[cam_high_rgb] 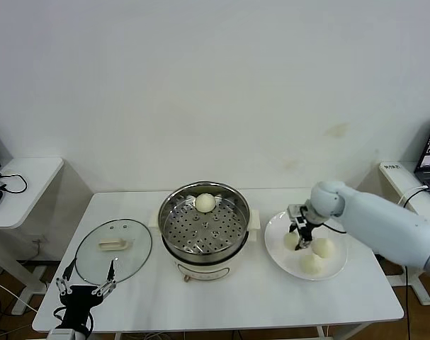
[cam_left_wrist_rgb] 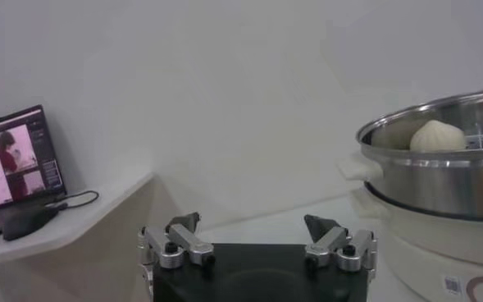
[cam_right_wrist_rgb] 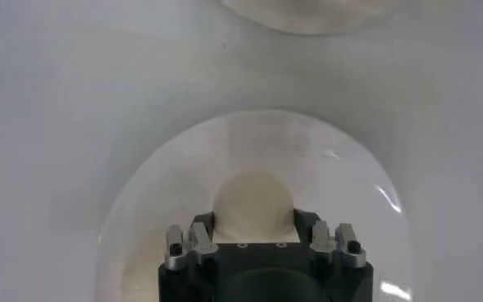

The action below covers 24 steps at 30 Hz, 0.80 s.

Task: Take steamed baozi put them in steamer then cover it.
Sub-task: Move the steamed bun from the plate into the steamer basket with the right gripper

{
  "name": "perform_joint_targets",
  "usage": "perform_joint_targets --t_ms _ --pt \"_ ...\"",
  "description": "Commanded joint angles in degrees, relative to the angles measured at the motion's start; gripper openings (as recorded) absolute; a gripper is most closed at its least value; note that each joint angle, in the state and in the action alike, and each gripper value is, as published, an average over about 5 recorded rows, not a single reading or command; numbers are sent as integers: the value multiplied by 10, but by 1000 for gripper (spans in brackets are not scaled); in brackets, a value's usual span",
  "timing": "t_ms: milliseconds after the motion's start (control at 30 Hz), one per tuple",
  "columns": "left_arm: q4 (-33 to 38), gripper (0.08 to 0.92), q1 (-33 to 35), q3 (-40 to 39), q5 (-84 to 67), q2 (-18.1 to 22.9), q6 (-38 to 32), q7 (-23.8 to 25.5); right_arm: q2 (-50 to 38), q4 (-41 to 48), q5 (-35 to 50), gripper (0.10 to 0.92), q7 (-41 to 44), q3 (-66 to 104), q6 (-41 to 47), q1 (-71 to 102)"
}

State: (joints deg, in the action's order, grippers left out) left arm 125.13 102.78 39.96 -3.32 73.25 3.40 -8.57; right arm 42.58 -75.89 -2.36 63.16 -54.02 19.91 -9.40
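- White wall behind, white rectangular worktop (cam_high_rgb: 222, 283) in front, with a side table at each end.
- The head view and the left wrist view show a lit screen (cam_left_wrist_rgb: 15, 156) on a side table; only the right wrist view shows a bun framed between the right pincer's (cam_right_wrist_rgb: 253, 226) fingers.
- Four small round cream-white buns: one (cam_high_rgb: 205, 202) lies on the perforated tray inside the round shiny steel steamer (cam_high_rgb: 204, 228), three sit on the flat white round plate (cam_high_rgb: 306, 246) to its right.
- One round clear glass cover (cam_high_rgb: 113, 249) lies flat on the worktop, left of the steamer.
- Right arm reaches in from the right, bent down over the plate; its pincer grips the leftmost plate bun (cam_high_rgb: 292, 240).
- Left pincer (cam_high_rgb: 86, 287) is held raised at the near left worktop edge, fingers spread wide, holding nothing.
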Motion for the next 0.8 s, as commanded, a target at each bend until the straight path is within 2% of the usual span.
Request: perform_joint_targets --t_ms 33,400,800 --pt "2 823 0 -1 0 -1 1 0 -26 -36 47 614 6 -39 7 -108" --pt "4 823 -1 1 -2 -6 4 0 79 -64 179 623 -21 -120 63 -295" --pt "5 823 -1 11 -4 -5 4 0 246 -40 264 628 -84 -133 143 -237"
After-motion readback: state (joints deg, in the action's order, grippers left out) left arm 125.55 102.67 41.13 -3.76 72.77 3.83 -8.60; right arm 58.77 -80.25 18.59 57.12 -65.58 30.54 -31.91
